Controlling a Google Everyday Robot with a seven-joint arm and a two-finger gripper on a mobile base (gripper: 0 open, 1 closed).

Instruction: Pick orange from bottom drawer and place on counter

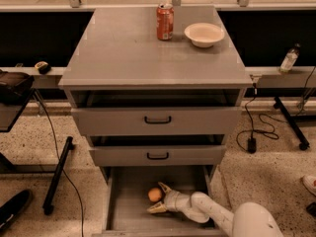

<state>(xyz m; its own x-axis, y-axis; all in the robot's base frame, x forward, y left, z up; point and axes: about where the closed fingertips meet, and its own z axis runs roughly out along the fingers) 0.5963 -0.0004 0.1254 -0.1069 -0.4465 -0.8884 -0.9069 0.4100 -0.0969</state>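
While the small round smooth-skinned orange (154, 195) rests midway between the side walls of the wide grey metal bottom drawer (123, 206), the pale two-finger gripper (161, 199) lies just beside it, toward the right wall. Its fingers are spread apart, mouth facing the fruit.

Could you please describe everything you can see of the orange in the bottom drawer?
The orange is a small, round, smooth-skinned fruit, evenly orange and whole. It rests on the grey floor of the open bottom drawer, near its middle and clear of the walls. The gripper reaches in from the right, open, with one finger on the orange's far side and one on its near side. Whether either finger touches it cannot be told.
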